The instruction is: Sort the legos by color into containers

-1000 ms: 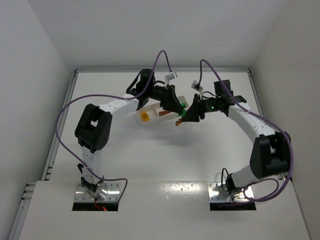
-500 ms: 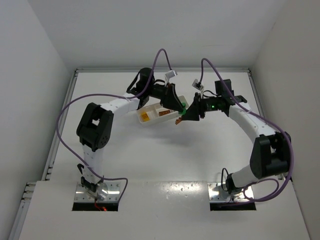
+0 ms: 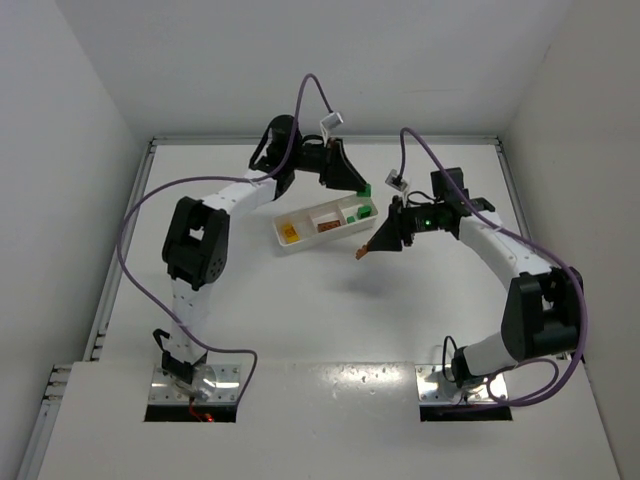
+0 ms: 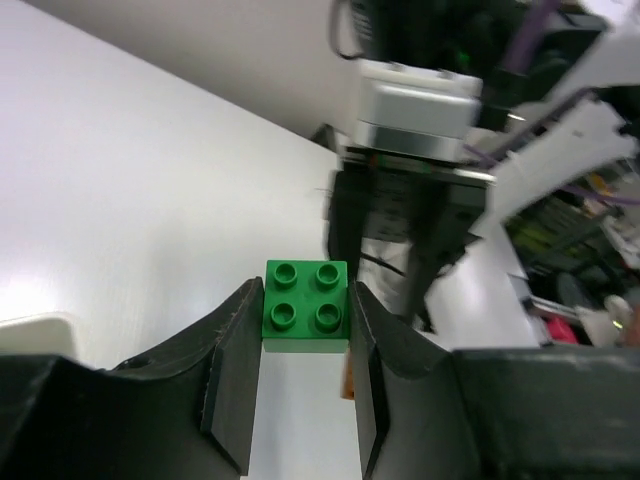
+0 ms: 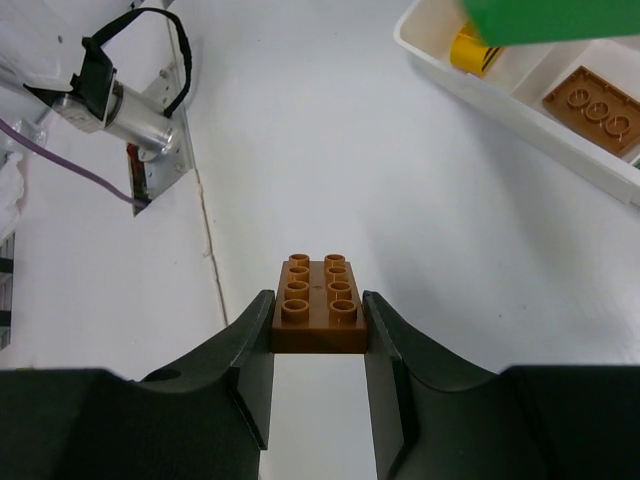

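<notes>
Right now the left fingers [image 4: 232, 372] are clamped on a small green plastic brick [image 4: 305, 308] with four studs, one finger pressed against each of its sides. In the overhead view this green brick [image 3: 366, 189] hangs off the white desk [image 3: 300, 320], just past the far right end of the long white plastic tray [image 3: 330, 238].

The right fingers [image 5: 248, 362] are likewise closed on a reddish-brown plastic brick [image 5: 318, 303], a longer one with two rows of studs, gripped by its long sides. From above, that brick [image 3: 359, 250] sits in the air close to the near right corner of the tray, apart from it. The two held bricks are near each other, with the tray's right end between them.

The tray lies slantwise on the desk, its left end nearer and its right end farther. Its left compartment holds a yellow-orange brick [image 3: 291, 232], the middle one a flat reddish-brown piece [image 3: 326, 225], and the right one two green pieces [image 3: 354, 212]. The right wrist view shows the yellow-orange brick [image 5: 470, 50] and the flat reddish-brown piece [image 5: 592, 103] lying in neighbouring compartments.
</notes>
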### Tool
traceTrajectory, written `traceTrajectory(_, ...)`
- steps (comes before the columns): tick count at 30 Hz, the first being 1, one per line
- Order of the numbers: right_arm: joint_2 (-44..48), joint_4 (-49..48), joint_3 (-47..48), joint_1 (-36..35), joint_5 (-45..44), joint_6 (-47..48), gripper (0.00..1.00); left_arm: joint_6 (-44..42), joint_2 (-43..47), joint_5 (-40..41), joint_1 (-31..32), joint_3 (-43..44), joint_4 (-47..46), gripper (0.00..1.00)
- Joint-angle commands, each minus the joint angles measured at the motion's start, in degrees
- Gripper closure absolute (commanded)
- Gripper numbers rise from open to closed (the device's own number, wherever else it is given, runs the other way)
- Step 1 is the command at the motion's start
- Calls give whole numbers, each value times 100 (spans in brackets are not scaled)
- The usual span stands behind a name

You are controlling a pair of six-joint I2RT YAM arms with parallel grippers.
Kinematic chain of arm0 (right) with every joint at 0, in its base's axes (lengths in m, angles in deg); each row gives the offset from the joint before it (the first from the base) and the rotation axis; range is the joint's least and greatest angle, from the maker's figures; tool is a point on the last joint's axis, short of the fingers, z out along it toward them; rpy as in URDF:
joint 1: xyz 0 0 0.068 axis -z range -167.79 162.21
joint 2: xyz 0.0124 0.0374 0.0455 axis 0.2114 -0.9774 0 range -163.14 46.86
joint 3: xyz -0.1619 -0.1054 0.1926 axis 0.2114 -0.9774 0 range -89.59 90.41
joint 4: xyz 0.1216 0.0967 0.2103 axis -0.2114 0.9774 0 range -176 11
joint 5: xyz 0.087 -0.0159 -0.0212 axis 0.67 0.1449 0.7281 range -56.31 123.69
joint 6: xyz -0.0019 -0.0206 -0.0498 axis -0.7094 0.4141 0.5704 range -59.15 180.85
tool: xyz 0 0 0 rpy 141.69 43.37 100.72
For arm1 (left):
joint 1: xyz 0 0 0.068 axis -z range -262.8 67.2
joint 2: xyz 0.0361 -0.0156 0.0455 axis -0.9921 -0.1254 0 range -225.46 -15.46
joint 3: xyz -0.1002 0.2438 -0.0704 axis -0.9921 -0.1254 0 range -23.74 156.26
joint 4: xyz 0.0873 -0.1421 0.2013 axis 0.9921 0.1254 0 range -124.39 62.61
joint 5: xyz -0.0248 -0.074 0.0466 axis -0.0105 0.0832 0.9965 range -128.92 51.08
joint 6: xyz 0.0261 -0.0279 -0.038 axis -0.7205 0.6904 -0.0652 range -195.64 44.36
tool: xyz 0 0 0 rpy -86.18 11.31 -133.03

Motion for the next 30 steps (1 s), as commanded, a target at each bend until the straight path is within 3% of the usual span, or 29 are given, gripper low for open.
traceTrajectory(1,215,-33,-17,83,32,215,100,-1674,-152,684,21,500,1655,95)
traceTrajectory(2,215,-33,-17,84,32,215,100,-2315,-240,1010,21,720,2472,95)
traceTrajectory(3,154,-33,-17,84,32,163,100,-2939,-302,1370,99,974,3881,95)
traceTrajectory(4,154,-86,53,145,-21,162,100,-3850,-355,1748,231,1420,4391,95)
traceTrajectory(5,154,-86,54,146,-21,93,100,-4077,-355,2552,293,1538,4675,95)
traceTrajectory(11,-21,-349,168,373,-74,-285,100,-4228,-522,4377,478,1680,5020,95)
traceTrajectory(18,-180,-631,220,559,-74,-585,100,-4413,-689,5142,531,1619,5406,95)
traceTrajectory(27,-286,-886,273,673,-127,-910,100,-4413,-1049,5241,583,1785,5407,72)
traceTrajectory(29,-286,-947,273,673,-188,-910,100,-4413,-1120,5241,583,1855,5407,66)
traceTrajectory(30,-338,-947,273,673,-188,-962,100,-4413,-1181,5241,583,1917,5407,57)
